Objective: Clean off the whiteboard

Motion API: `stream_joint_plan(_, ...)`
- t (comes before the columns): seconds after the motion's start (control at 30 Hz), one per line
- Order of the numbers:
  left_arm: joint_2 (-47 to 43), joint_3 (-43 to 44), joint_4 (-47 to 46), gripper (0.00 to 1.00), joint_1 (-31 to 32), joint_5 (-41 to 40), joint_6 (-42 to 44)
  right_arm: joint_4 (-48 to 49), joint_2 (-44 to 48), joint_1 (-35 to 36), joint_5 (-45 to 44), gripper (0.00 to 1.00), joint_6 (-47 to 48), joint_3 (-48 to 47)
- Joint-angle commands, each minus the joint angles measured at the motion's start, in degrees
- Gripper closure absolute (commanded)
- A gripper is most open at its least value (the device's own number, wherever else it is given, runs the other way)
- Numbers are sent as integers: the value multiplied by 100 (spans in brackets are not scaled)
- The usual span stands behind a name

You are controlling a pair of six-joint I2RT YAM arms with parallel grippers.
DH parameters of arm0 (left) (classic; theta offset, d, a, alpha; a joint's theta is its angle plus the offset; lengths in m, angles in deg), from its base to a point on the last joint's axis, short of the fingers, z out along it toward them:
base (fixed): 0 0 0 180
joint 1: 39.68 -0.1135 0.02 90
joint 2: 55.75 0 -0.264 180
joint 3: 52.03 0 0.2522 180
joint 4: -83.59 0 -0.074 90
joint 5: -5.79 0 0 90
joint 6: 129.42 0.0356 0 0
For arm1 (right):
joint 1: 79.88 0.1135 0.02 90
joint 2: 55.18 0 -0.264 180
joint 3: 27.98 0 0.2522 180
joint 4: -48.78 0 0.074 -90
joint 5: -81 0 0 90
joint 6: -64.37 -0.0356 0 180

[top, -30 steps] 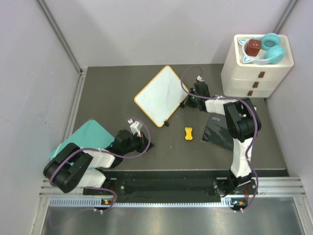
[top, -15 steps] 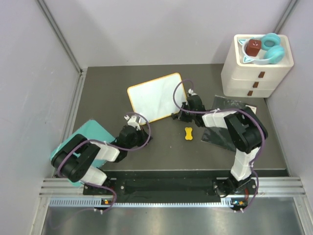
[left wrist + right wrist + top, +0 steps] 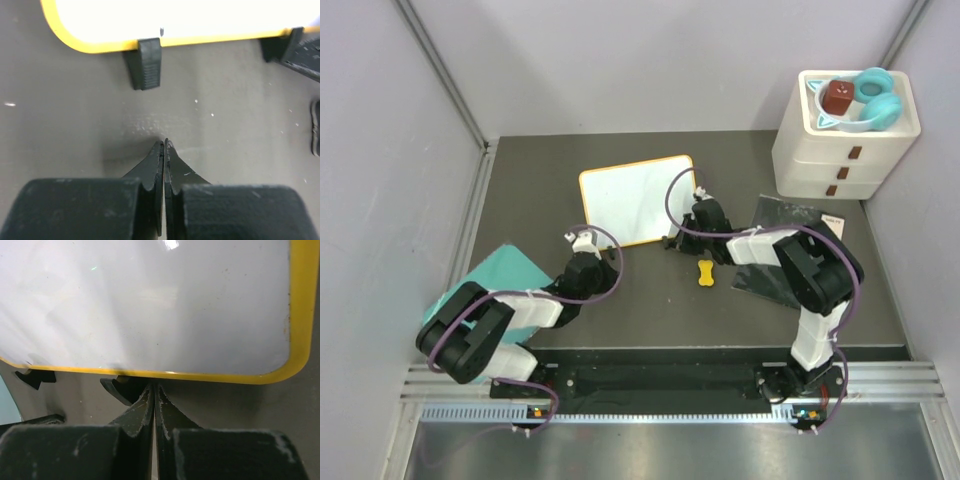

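The whiteboard lies near the middle of the table, white and blank inside a yellow frame. My left gripper is shut and empty at the board's near left corner. In the left wrist view its tips rest on bare table a little short of the whiteboard and one black foot. My right gripper is shut and empty at the board's near right corner. In the right wrist view its tips touch the yellow edge of the whiteboard beside a black foot.
A small yellow bone-shaped piece lies just near of the right gripper. A dark sheet with a white label lies under the right arm. A teal cutting board is at the left. White drawers holding teal headphones stand at the back right.
The whiteboard has turned from a diamond angle to lie nearly square and shifted left. The right gripper moved left and nearer with it. The left gripper moved up to its near edge.
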Motion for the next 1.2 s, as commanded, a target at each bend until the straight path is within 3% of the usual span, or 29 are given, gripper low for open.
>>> stream_joint_plan(0.0, -62, 272, 397, 100, -75, -437, 150, -185, 322, 199, -85, 100, -21, 265)
stream_joint_plan(0.57, 1423, 1370, 185, 100, -392, -209, 773, -1073, 2678, 251, -551, 100, 181, 1065)
stream_joint_plan(0.7, 1590, 1511, -33, 100, -427, 465, 993, -1170, 2950, 251, -604, 100, 295, 1091)
stream_joint_plan(0.73, 1590, 1477, -121, 100, -427, 998, 1028, -1179, 2994, 251, -613, 100, 295, 1117)
stream_joint_plan(0.9, 1134, 592, -1297, 100, -357, 1645, 941, -1363, 3284, 251, -622, 100, 287, 1302)
stream_joint_plan(1.0, 537, 308, -1318, 100, -331, 1838, 1011, -1469, 3469, 260, -762, 100, 304, 1355)
stream_joint_plan(1.17, -939, 482, 226, 95, -287, 1787, 1327, -1916, 3995, 260, -1033, 100, 418, 1381)
